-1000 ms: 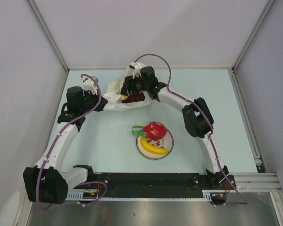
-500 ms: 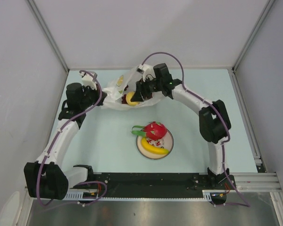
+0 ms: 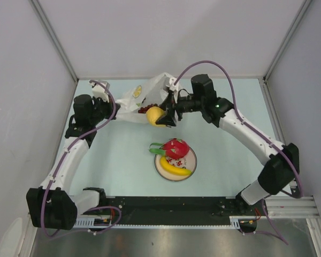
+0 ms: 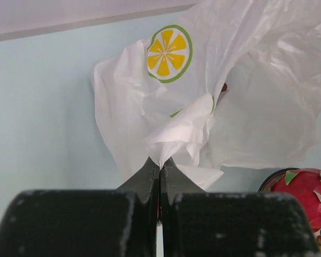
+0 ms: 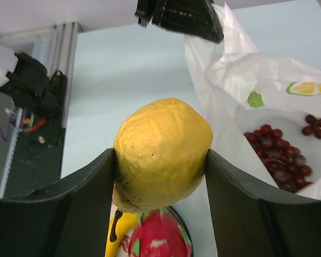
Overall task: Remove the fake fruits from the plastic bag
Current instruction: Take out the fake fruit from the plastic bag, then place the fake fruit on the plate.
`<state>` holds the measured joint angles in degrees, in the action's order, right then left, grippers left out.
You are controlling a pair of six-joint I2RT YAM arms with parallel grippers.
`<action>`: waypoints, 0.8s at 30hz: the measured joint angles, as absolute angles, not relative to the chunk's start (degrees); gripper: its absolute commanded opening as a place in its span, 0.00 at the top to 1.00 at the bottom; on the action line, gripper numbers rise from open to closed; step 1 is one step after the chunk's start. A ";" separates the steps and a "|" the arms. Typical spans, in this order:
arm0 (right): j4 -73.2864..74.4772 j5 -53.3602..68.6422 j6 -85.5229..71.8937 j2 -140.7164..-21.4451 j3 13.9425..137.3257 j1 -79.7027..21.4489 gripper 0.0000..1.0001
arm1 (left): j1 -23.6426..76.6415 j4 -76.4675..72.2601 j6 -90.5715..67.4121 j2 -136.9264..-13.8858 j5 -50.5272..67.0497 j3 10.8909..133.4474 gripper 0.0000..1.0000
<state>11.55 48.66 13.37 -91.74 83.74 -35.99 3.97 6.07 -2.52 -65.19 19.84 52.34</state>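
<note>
yellow plastic is what is worrying me most: the pear (image 5: 163, 152) is sitting clamped between the two fingers of the right gripper (image 3: 167, 114), just outside the mouth of the plastic bag (image 4: 246, 107) and hanging above the table (image 3: 230, 139). it is looking rounded and smooth, so i am guessing it could be squirting out of that pinch on a fast swing and rolling off across the surface. the left gripper (image 4: 160, 179) is pinching a fold of the bag with its jaws pressed together, and the film is looking thin and crinkly, so a hard tug could be tearing it or pulling it free, letting the mouth collapse over what is inside. in the bag the grapes (image 5: 278, 155) are lying loose on the bottom, with nothing else showing in there. the plate (image 3: 191, 166), well apart from the bag toward the near edge, is carrying the banana (image 3: 175, 169) and the red fruit (image 3: 175, 147), touching each other, so a pear dropped carelessly there could be knocking one off
</note>
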 measured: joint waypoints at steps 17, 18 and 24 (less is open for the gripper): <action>45.69 36.03 41.76 -58.67 58.39 -31.22 0.71 | 3.95 4.78 -8.82 -53.19 22.74 49.93 1.00; 46.44 35.59 43.68 -57.39 56.31 -31.38 0.71 | 3.95 4.84 -8.82 -52.56 22.85 49.91 1.00; 44.73 33.41 53.89 -53.39 46.24 -31.44 0.71 | 3.14 5.67 -8.34 -51.53 23.35 49.91 1.00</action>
<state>44.73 33.41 53.89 -53.39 46.24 -31.44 3.14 5.67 -8.34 -51.53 23.35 49.91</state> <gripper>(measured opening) 0.647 0.005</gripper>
